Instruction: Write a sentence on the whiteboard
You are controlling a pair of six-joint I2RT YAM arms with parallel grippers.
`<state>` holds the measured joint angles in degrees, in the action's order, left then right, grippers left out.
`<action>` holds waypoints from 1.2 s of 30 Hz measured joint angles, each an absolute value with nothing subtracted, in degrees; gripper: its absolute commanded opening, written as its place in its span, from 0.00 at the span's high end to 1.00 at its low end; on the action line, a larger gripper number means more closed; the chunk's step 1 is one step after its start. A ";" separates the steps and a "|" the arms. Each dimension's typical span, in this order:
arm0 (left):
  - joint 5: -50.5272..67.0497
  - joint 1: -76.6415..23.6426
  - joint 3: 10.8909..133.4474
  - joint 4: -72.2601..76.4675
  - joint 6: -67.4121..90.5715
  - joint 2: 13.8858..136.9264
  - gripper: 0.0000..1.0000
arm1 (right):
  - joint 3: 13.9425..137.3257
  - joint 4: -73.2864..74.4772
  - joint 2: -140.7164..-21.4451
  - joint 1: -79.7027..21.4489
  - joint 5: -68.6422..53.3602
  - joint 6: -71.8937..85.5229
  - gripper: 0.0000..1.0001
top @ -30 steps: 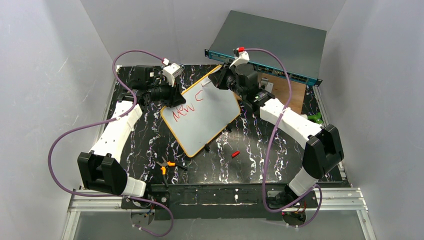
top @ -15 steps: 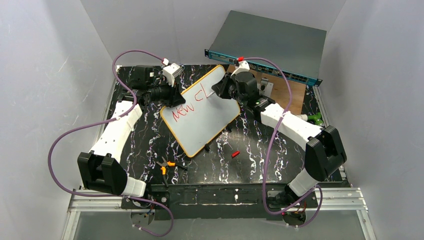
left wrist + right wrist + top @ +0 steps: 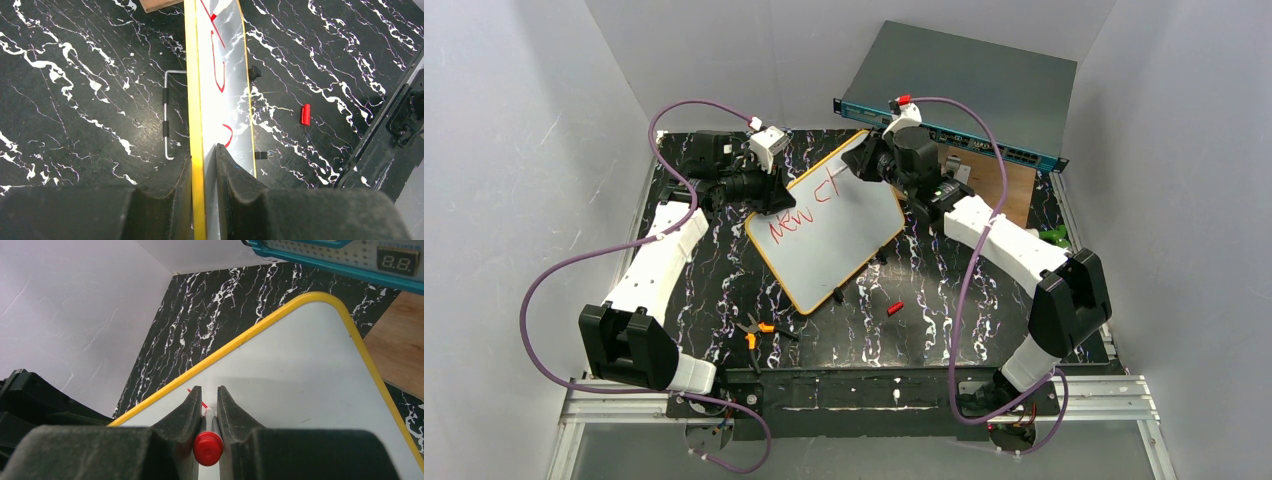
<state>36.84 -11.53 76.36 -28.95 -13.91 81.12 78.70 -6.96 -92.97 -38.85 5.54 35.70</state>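
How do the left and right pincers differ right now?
The left pincer clamps the orange-rimmed white whiteboard by its edge; the right pincer clamps a red-ended marker. The left sits at the board's left rim, the right over its face near the far corner. Both are shut.

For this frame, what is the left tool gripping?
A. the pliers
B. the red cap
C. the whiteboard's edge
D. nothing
C: in the left wrist view, the left tool is closed on both faces of the whiteboard at its yellow rim.
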 measured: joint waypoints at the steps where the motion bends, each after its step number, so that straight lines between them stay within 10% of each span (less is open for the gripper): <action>1: 36.82 -11.53 76.36 -28.95 -13.91 81.12 1.00 | 79.07 -6.98 -93.10 -38.85 5.56 35.70 0.99; 36: 36.34 -11.53 76.36 -29.08 -13.89 81.12 1.00 | 74.19 -6.02 -92.31 -38.15 8.67 35.33 0.99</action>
<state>36.34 -11.53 76.36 -29.08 -13.89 81.12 74.19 -6.02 -92.31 -38.15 8.67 35.33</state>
